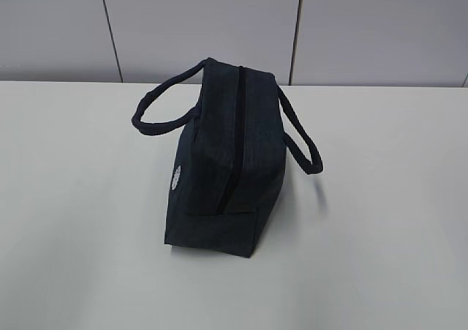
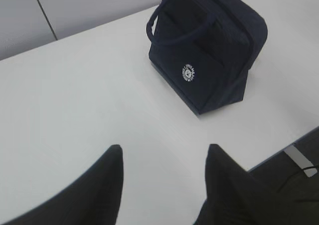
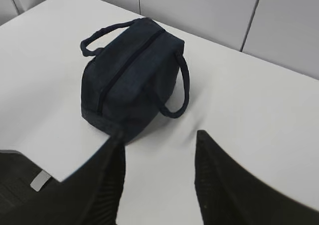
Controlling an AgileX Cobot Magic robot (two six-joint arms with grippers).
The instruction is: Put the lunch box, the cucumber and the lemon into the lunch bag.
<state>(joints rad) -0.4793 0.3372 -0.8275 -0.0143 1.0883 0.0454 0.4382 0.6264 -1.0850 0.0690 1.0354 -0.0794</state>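
The dark navy lunch bag (image 1: 219, 162) stands on the white table (image 1: 73, 198), zipper shut along its top, handles drooping to both sides, a white emblem on its left face. It also shows in the left wrist view (image 2: 209, 45) and in the right wrist view (image 3: 129, 75). My left gripper (image 2: 164, 147) is open and empty over bare table, well short of the bag. My right gripper (image 3: 159, 135) is open and empty, well clear of the bag. Neither gripper shows in the exterior view. The lunch box, cucumber and lemon are out of view.
A grey panelled wall (image 1: 219, 23) runs behind the table. The table's front edge and the dark floor show in the left wrist view (image 2: 294, 155) and in the right wrist view (image 3: 30, 175).
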